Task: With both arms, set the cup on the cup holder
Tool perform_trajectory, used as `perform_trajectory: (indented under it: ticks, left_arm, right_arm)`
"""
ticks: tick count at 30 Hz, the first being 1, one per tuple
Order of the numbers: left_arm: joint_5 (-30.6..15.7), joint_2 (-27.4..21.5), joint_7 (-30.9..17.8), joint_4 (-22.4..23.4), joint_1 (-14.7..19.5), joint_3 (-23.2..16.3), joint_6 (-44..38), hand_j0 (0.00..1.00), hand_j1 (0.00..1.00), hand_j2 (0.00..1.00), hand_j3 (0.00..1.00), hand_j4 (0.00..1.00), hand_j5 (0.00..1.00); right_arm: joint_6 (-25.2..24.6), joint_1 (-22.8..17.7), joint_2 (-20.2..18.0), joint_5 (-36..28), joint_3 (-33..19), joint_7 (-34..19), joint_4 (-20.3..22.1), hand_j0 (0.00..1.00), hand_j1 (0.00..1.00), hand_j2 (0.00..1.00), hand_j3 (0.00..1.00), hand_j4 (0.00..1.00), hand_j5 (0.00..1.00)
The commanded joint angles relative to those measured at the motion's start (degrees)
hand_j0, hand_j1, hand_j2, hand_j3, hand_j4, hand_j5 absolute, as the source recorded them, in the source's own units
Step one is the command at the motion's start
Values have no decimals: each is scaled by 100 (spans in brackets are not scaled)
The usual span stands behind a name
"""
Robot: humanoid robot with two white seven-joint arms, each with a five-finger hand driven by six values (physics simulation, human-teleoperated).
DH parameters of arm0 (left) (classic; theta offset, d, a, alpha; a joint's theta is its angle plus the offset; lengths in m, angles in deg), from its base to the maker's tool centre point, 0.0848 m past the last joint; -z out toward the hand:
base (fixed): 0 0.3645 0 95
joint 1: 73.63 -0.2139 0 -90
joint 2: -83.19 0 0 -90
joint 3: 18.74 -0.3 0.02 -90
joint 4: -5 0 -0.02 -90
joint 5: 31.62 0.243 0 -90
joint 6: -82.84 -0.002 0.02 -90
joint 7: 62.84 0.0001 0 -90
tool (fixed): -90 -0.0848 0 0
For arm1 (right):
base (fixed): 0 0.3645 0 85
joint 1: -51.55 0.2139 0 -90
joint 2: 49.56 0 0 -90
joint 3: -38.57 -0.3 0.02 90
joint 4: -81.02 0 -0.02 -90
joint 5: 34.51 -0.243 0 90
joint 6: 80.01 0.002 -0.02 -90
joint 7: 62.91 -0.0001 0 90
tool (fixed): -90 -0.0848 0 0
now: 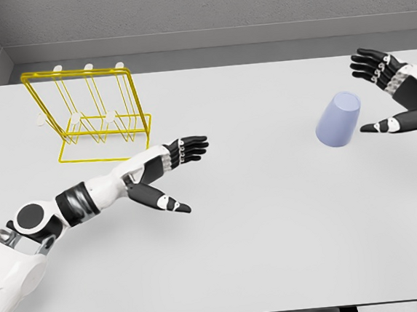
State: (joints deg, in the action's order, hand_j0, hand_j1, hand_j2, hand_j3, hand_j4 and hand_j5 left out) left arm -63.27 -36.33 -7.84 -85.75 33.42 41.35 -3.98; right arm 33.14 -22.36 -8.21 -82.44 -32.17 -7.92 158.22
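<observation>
A light blue cup [339, 120] sits on the white bench [273, 230], over on the right side. It is upside down and leans a little, with its flat bottom pointing up. Nothing is holding it.

The right hand [397, 96] is just beside the cup, on its right. Its fingers [371, 66] are spread wide, and its thumb points toward the cup. The hand is not touching the cup.

The left hand [167, 173] is near the middle of the bench, well apart from the cup. Its fingers [191, 147] are stretched out flat and its thumb sticks out below them. It holds nothing. The white left arm comes in from the lower left corner.

A yellow wire cup holder [92, 115] stands at the back left of the bench. It has white pegs on it. It is near the left hand but not touching it, and far from the cup.
</observation>
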Motion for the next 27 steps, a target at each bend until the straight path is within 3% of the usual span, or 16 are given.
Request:
perform_trajectory:
  ticks: [1, 8, 13, 19, 27]
  left_arm:
    - [36, -28, 0, -39, 0, 12, -19, 100, 100, 100, 100, 100, 100]
    - [28, -36, 0, -232, -79, 47, -115, 100, 100, 100, 100, 100, 100]
    - [45, -54, 0, -171, -105, 38, -107, 100, 100, 100, 100, 100, 100]
    - [1, 8, 0, 392, -35, 170, -89, 100, 100, 100, 100, 100, 100]
    - [28, 60, 0, 392, -61, 170, -63, 100, 100, 100, 100, 100, 100]
  right_arm:
    - [-3, 0, 31, -41, 34, 1, 5, 100, 100, 100, 100, 100, 100]
    - [5, 26, 83, 82, -19, 1, -65, 100, 100, 100, 100, 100, 100]
    - [5, 18, 312, 65, -54, 1, -742, 100, 100, 100, 100, 100, 100]
    - [5, 9, 664, 56, -195, 1, -1471, 100, 100, 100, 100, 100, 100]
    - [-3, 44, 998, 91, -169, 1, -2122, 100, 100, 100, 100, 100, 100]
